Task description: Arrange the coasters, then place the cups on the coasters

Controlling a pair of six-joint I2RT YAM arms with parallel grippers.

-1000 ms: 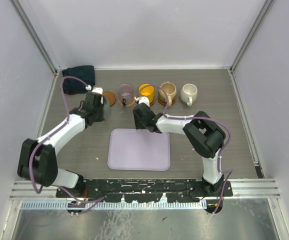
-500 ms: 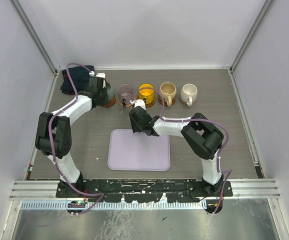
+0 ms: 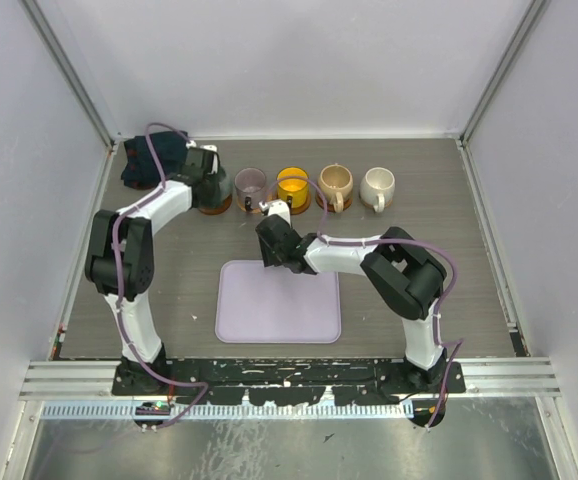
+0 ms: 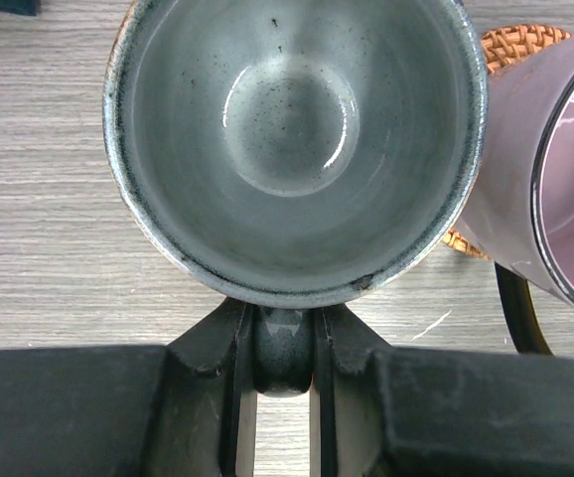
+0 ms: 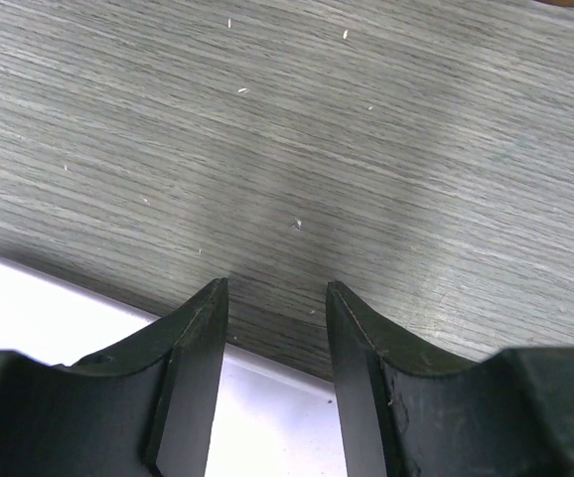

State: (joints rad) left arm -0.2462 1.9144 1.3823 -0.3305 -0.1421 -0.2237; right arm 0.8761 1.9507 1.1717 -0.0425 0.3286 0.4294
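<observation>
My left gripper [image 4: 284, 343] is shut on the handle of the grey-green cup [image 4: 297, 139], which is upright over the leftmost brown coaster [image 3: 214, 208] in the back row; I cannot tell whether it touches it. In the top view this cup [image 3: 216, 190] starts a row with the mauve cup [image 3: 251, 185], yellow cup [image 3: 293, 185], tan cup [image 3: 336, 182] and cream cup [image 3: 377, 183], all but the cream cup on a coaster. The mauve cup [image 4: 545, 199] stands on a woven orange-brown coaster [image 4: 520, 45]. My right gripper [image 5: 277, 298] is open and empty, low over the tray's far edge.
A lavender tray [image 3: 278, 300] lies at the table's near middle; its pale corner [image 5: 69, 308] shows under my right fingers. A dark cloth bundle [image 3: 154, 158] sits in the back left corner, just behind my left gripper [image 3: 207, 178].
My left arm has carried the grey-green cup away from me and slightly right, onto the spot of the leftmost coaster. The right gripper has drifted a little left and nearer.
</observation>
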